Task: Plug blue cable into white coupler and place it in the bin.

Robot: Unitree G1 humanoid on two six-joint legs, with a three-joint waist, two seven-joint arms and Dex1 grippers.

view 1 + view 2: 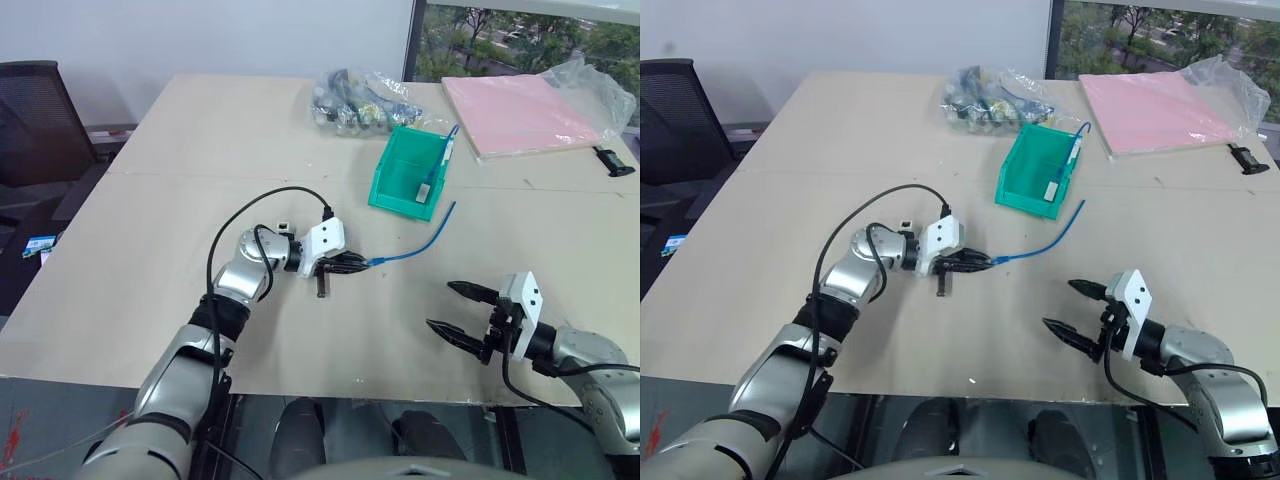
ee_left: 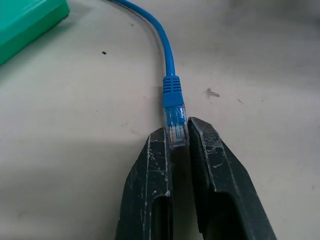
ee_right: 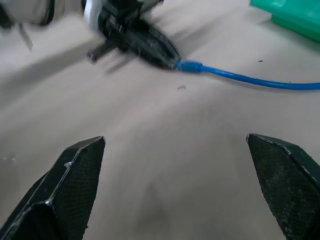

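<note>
Left gripper [image 2: 177,135], fingers together on the clear plug of the blue cable [image 1: 418,247], low over the table [image 1: 160,200] near its centre. From the plug the cable runs across the tabletop toward 2 o'clock, its far end lying just beside the front lip of the bin [image 1: 395,170]. The bin sits at about 1 o'clock from the left gripper, and another blue cable hangs over its right-hand wall. The white coupler stands on the table by the left gripper's wrist, at about 10 o'clock from the held plug. Right gripper [image 1: 462,311], at about 4 o'clock from the held plug and well apart from it, jaws spread wide with nothing between them. Beyond the bin, at 12 o'clock, a clear bag of mixed cables [image 1: 355,100]; at 2 o'clock, a pink folder [image 1: 520,112] under crumpled clear plastic. An office chair [image 1: 35,120] stands off the table's far left corner.
</note>
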